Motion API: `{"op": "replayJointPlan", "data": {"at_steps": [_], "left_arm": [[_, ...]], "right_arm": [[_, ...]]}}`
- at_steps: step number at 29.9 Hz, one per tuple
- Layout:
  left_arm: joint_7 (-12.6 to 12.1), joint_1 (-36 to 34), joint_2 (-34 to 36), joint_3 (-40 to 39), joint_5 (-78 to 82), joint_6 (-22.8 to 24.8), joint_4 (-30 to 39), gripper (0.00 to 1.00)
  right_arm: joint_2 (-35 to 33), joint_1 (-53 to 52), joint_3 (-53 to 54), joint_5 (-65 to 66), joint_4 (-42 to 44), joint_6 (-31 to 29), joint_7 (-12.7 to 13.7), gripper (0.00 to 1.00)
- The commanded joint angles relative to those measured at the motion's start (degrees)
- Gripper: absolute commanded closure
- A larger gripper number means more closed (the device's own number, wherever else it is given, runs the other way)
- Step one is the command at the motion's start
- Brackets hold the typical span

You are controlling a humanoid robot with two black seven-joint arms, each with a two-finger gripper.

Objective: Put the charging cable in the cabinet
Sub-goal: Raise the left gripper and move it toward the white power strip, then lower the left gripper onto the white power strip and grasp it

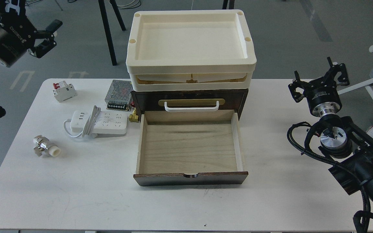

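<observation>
The left gripper (45,37) hangs high at the upper left, off the table's (76,194) far-left corner, its arm coming in from the left edge and its fingers spread apart with nothing between them. Below and to its right, on the tabletop, sits a small white circuit breaker (64,91) with a red switch, and further right a silver perforated power supply box (119,95). Just nearer than these lies the charging cable (99,123), flat on the table with its cord looped over its body, well below this gripper and just left of the cabinet (189,100). A small metal-and-white fitting (45,147) lies nearer still, to the left.

The right gripper (319,81) stands over the table's right edge, wrist level, fingers pointing away, splayed and empty. To its left the cabinet's lower drawer (189,145) is pulled fully out, its pale interior bare. Cream trays (189,48) are stacked on the cabinet.
</observation>
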State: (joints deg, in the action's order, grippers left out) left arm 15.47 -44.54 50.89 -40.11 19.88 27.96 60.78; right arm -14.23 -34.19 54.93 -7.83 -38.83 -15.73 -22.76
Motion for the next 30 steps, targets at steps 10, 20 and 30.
{"op": "replayJointPlan", "data": {"at_steps": [10,20,30], "left_arm": [[0.2,-4.0,-1.5,1.1,63.0,-3.7,2.2,0.04],[0.4,-4.0,-9.5,21.6,83.9,-19.2,-12.8,0.08],[-0.3,-3.8,-17.7,34.0,83.7,-25.4,-23.9,0.11]], "right_arm": [[0.0,0.0,0.0,0.0,0.0,0.0,0.0,0.00],[-0.1,0.1,-0.1,0.0,0.0,0.0,-0.9,0.00],[0.0,0.1,-0.3,0.0,0.0,0.0,-0.9,0.00]]}}
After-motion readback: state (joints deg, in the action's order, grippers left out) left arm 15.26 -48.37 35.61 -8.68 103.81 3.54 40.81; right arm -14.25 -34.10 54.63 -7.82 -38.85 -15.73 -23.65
